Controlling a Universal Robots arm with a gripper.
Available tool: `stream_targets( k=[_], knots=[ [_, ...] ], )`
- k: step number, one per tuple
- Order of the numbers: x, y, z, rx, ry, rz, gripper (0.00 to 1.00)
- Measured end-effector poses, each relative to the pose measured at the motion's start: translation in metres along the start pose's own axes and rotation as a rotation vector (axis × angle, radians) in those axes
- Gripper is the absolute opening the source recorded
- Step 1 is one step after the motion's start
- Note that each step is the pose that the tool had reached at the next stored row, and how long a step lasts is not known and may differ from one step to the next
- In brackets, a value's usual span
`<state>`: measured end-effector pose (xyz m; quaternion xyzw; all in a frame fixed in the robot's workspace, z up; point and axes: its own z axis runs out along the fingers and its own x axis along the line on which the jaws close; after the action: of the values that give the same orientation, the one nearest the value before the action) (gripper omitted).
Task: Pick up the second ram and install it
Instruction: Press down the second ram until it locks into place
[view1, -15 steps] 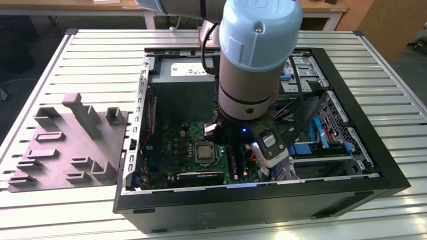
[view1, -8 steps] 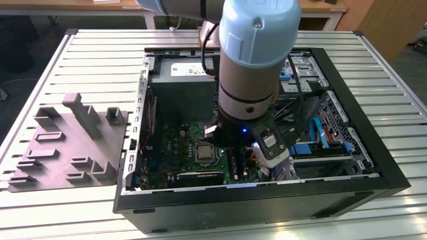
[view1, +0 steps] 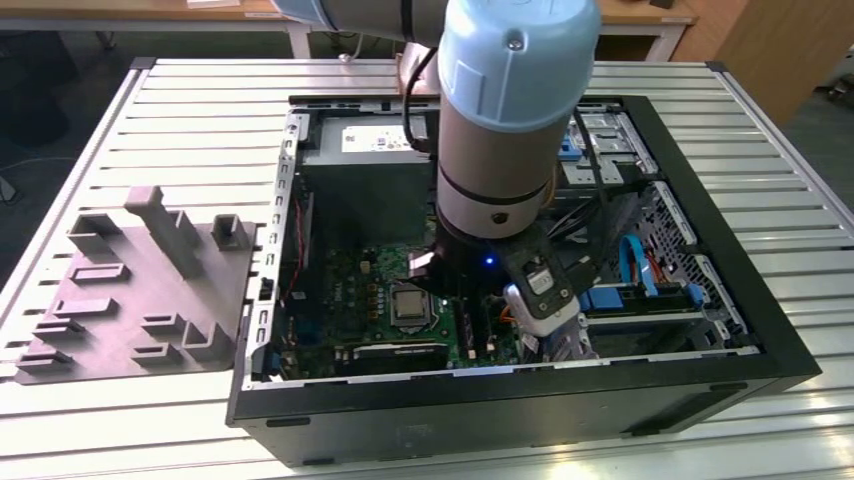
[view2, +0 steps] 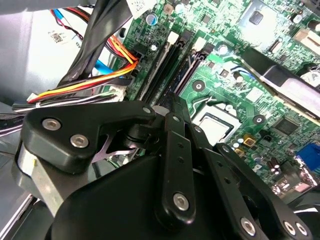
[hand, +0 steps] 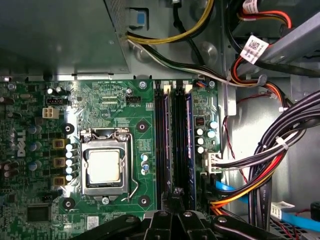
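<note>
Fingers (view2: 175, 115): drawn narrow, tips nearly together, poised upright directly over the memory slots (hand: 163, 145) of the green motherboard (hand: 105, 107), likely so as to press straight down. Grip on anything: none. Second ram (hand: 176, 145): apparently the dark stick standing edge-on in the slot under the tips, beside the processor socket (hand: 104, 165). Grey moulded tray (view1: 120, 300): on the worktop (view1: 200, 110), outside the computer case (view1: 747, 300).

You see a grey tray (view1: 127, 300) on the slatted bench (view1: 200, 110), beside the open black case (view1: 694, 330). Inside lie the green motherboard (hand: 105, 100), its filled CPU socket (hand: 104, 165), and bundled cables (hand: 280, 150).
</note>
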<state>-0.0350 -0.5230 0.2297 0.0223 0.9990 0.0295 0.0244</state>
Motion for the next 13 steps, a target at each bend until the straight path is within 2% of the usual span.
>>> stream_targets(
  k=[6,13],
  knots=[
    [-0.0065,0.0001,0.0005,0.0042,0.0057,0.001,0.1],
    [-0.004,-0.0022,0.0031,0.0051,0.006,0.001,0.1]
  ],
)
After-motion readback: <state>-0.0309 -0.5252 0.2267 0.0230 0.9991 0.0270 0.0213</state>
